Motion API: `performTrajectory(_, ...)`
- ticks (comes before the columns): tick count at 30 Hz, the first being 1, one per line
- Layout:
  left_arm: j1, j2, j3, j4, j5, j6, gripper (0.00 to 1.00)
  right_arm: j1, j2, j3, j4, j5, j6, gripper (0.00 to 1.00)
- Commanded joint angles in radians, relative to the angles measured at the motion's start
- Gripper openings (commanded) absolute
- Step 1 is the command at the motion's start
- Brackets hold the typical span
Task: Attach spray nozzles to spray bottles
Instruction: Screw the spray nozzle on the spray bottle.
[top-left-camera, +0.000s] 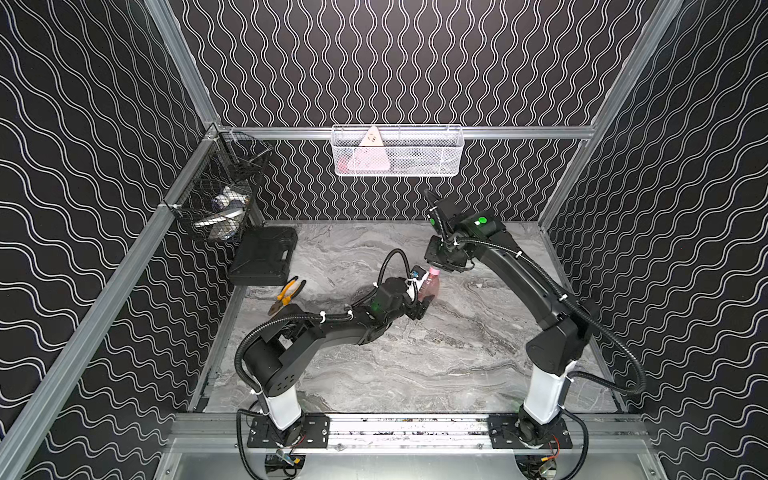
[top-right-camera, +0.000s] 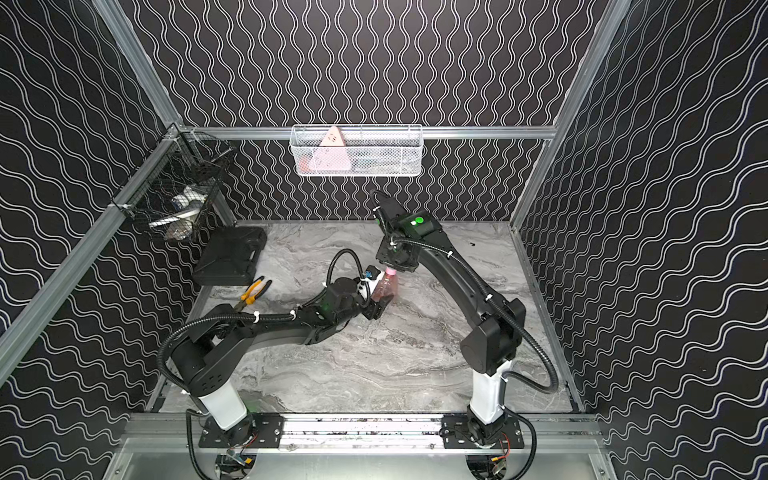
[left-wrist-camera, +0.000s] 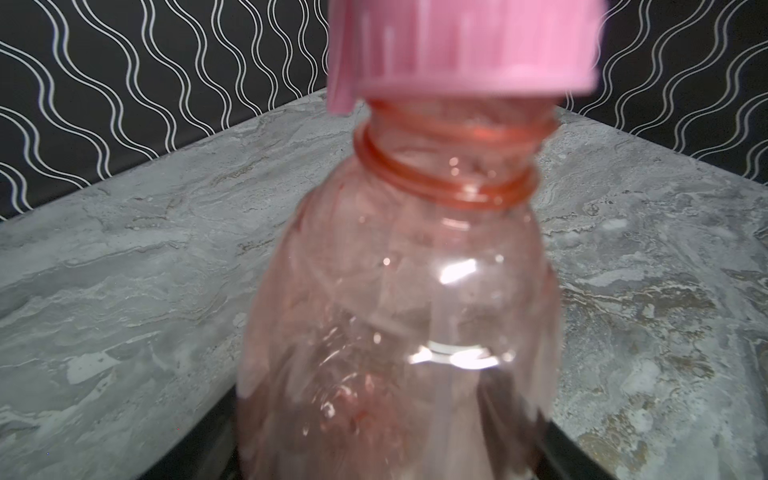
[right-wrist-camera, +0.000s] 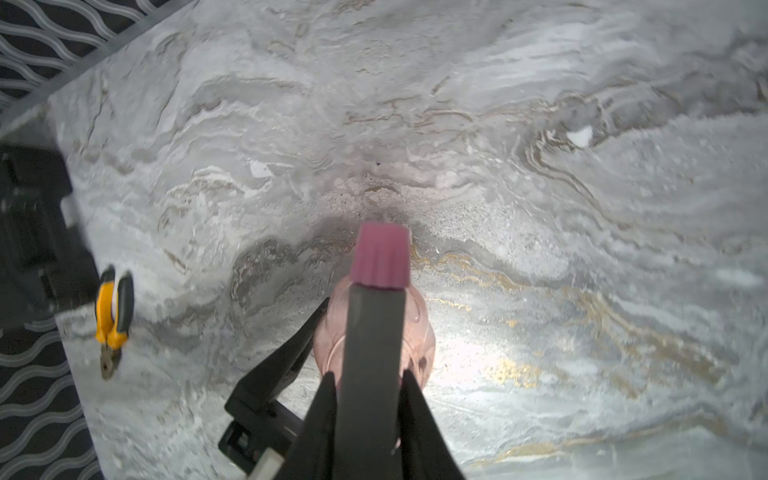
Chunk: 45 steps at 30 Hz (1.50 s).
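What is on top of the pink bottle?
The nozzle's pink collar sits over the bottle neck, threads visible below. The right claw hides most of the sprayer head.

Tabletop (top-left-camera: 436, 374) front free — pliers (top-left-camera: 286, 296), case (top-left-camera: 264, 255) crowd left.

A pink nozzle collar (left-wrist-camera: 465, 45) tops the translucent bottle (left-wrist-camera: 399, 311).

Translucent pink bottle (left-wrist-camera: 399, 311), opaque pink-and-grey nozzle (left-wrist-camera: 465, 41), grey marbled tabletop (top-left-camera: 415, 374), black wavy-lined walls (top-left-camera: 415, 62), yellow-handled pliers (top-left-camera: 287, 293).
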Motion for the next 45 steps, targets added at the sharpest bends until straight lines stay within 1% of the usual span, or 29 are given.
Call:
performTrajectory(1,-0.004,0.002,0.000,0.132,-0.026,-0.010,0.45,0.007,0.049,0.054,-0.201,-0.043,0.256,0.00)
performTrajectory(2,-0.006,0.000,0.001,0.133,-0.029,-0.010,0.45,0.007,0.054,0.055,-0.196,-0.082,0.283,0.00)
performTrajectory(4,-0.009,-0.001,0.002,0.125,-0.028,-0.006,0.45,0.013,0.054,0.049,-0.185,-0.109,0.336,0.00)
performTrajectory(7,-0.008,-0.006,-0.004,0.122,-0.020,0.001,0.45,0.021,0.049,0.054,-0.191,-0.083,0.389,0.01)
performTrajectory(9,-0.008,-0.008,-0.011,0.128,-0.009,0.003,0.45,0.021,0.048,0.064,-0.199,-0.066,0.389,0.08)
performTrajectory(11,-0.007,-0.011,-0.017,0.132,0.017,0.010,0.45,0.020,0.051,0.074,-0.213,-0.051,0.385,0.17)
performTrajectory(15,-0.008,-0.015,-0.035,0.157,0.074,0.021,0.45,0.018,0.048,0.077,-0.223,-0.031,0.357,0.29)
performTrajectory(18,-0.007,-0.020,-0.042,0.163,0.112,0.026,0.45,0.015,0.033,0.090,-0.222,-0.014,0.313,0.35)
performTrajectory(22,-0.002,-0.028,-0.043,0.145,0.160,0.029,0.44,0.015,0.000,0.142,-0.227,0.029,0.247,0.48)
performTrajectory(27,0.027,-0.033,-0.015,0.085,0.265,0.017,0.43,0.014,-0.046,0.217,-0.243,0.083,0.156,0.56)
performTrajectory(30,0.055,-0.034,0.007,0.039,0.343,-0.004,0.42,0.009,-0.084,0.229,-0.208,0.111,0.050,0.58)
performTrajectory(31,0.068,-0.038,0.015,0.019,0.378,-0.013,0.42,-0.003,-0.105,0.215,-0.166,0.108,-0.049,0.57)
performTrajectory(32,0.079,-0.042,0.024,0.000,0.407,-0.022,0.42,-0.018,-0.131,0.185,-0.102,0.070,-0.162,0.57)
performTrajectory(33,0.092,-0.048,0.030,-0.018,0.444,-0.032,0.42,-0.044,-0.175,0.120,-0.011,0.010,-0.318,0.56)
performTrajectory(34,0.101,-0.056,0.038,-0.039,0.468,-0.036,0.42,-0.066,-0.238,0.012,0.099,-0.027,-0.437,0.56)
performTrajectory(35,0.107,-0.063,0.045,-0.056,0.488,-0.039,0.43,-0.092,-0.299,-0.096,0.211,-0.063,-0.508,0.59)
performTrajectory(36,0.110,-0.070,0.057,-0.084,0.508,-0.040,0.43,-0.145,-0.359,-0.218,0.335,-0.141,-0.560,0.59)
performTrajectory(37,0.114,-0.074,0.075,-0.120,0.531,-0.039,0.43,-0.221,-0.403,-0.307,0.431,-0.270,-0.590,0.59)
performTrajectory(39,0.121,-0.073,0.121,-0.200,0.582,-0.042,0.44,-0.318,-0.450,-0.437,0.585,-0.497,-0.643,0.62)
performTrajectory(41,0.127,-0.071,0.154,-0.247,0.637,-0.051,0.44,-0.368,-0.477,-0.539,0.726,-0.595,-0.661,0.70)
performTrajectory(42,0.130,-0.070,0.166,-0.263,0.664,-0.059,0.44,-0.401,-0.484,-0.581,0.799,-0.664,-0.643,0.74)
performTrajectory(43,0.133,-0.070,0.174,-0.273,0.684,-0.067,0.44,-0.430,-0.483,-0.609,0.858,-0.717,-0.618,0.78)
performTrajectory(45,0.134,-0.071,0.183,-0.286,0.703,-0.072,0.44,-0.468,-0.477,-0.632,0.930,-0.801,-0.585,0.85)
